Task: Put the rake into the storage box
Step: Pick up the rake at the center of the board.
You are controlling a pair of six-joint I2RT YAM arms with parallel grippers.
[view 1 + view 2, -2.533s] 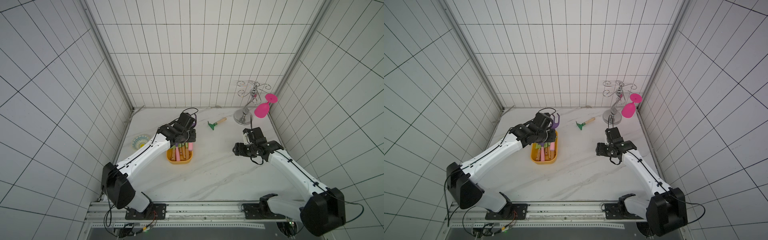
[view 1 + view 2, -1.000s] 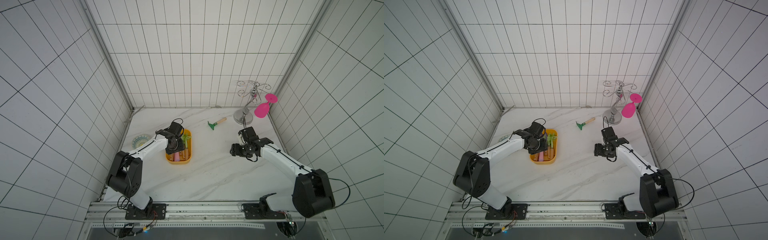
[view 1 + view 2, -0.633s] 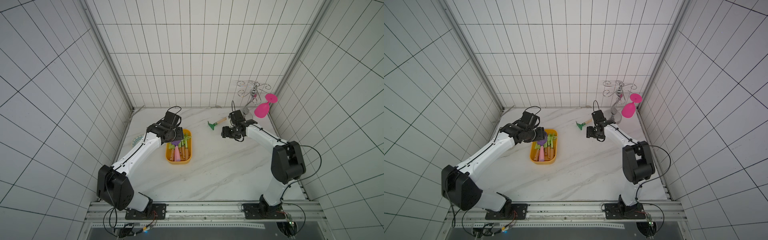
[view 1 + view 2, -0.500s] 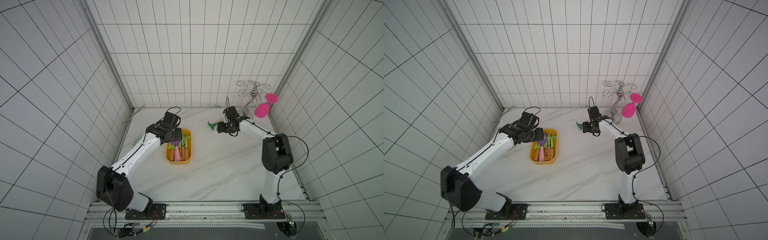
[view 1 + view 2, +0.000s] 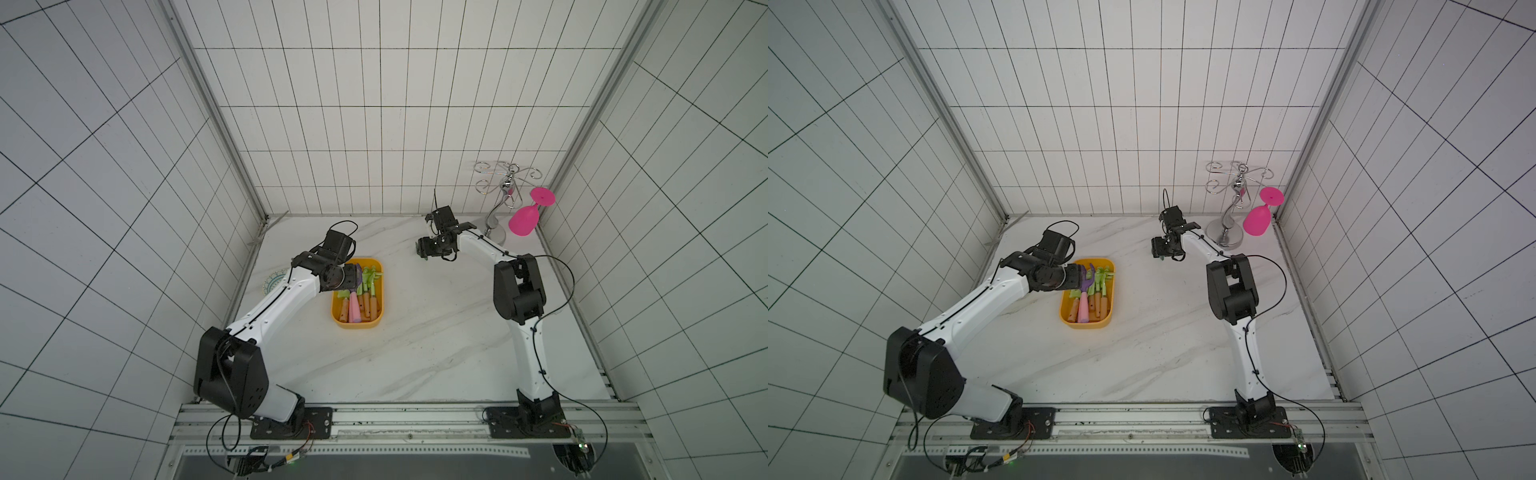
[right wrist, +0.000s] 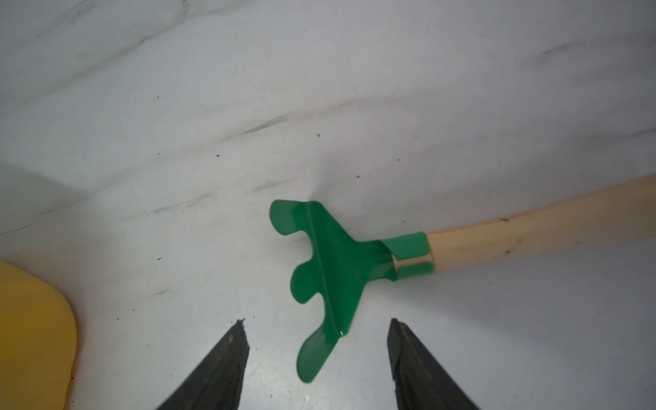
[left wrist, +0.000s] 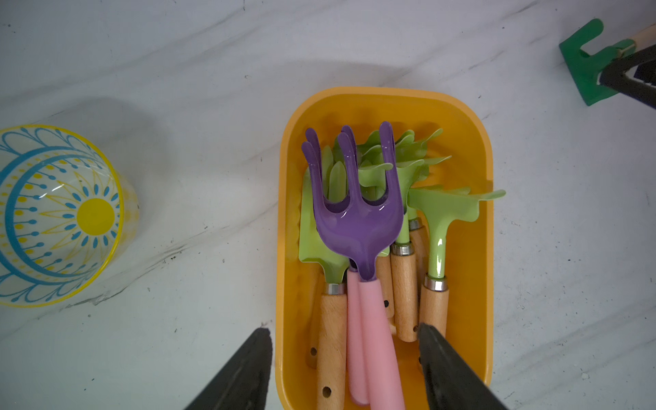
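— Start close in. What's happening on the left?

— The left gripper [image 7: 344,328] hangs over the storage box [image 7: 390,94]. Its jaws are apart and empty, straddling the pink handle of a purple fork [image 7: 355,220] without touching it. Light green rakes [image 7: 440,209] lie packed beside the fork in the box.

— And the rake [image 6: 333,262] we want?

— Farther back on the counter [image 5: 415,353], well apart from the box. It has a dark green head and a wooden handle. The right gripper [image 6: 317,321] is just above the head with its jaws spread. The end tine shows between them, but nothing is clamped.

— So which step?

— The reach, I'd say, since the grasp isn't made yet. Next it should lower and close on the neck or handle rather than that thin tine. Then it should lift the rake and carry it across to the box. The left gripper likely needs to clear off the box first.
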